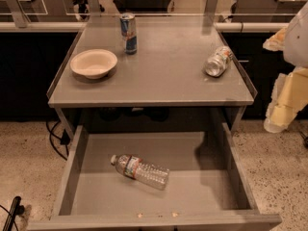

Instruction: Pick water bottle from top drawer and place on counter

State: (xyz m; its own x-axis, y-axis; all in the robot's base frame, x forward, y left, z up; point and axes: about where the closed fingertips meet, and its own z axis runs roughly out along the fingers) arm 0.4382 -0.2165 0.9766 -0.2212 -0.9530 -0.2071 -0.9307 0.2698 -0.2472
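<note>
step: approach, no grasp yet; tabletop (168, 76) above, top drawer (202, 191) pulled open below; arm (298, 32) at right edge, tool (281, 107) hanging off tabletop's right side, well apart from drawer; wide open; water bottle (140, 171) on its side mid-drawer, cap left; next: reach down, grip body

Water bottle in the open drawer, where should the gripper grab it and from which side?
Probably across the ribbed middle of the water bottle, coming straight down from above. It lies on its side in the top drawer, cap toward the back left, both long flanks free. The gripper hangs to the right, outside the drawer.
</note>
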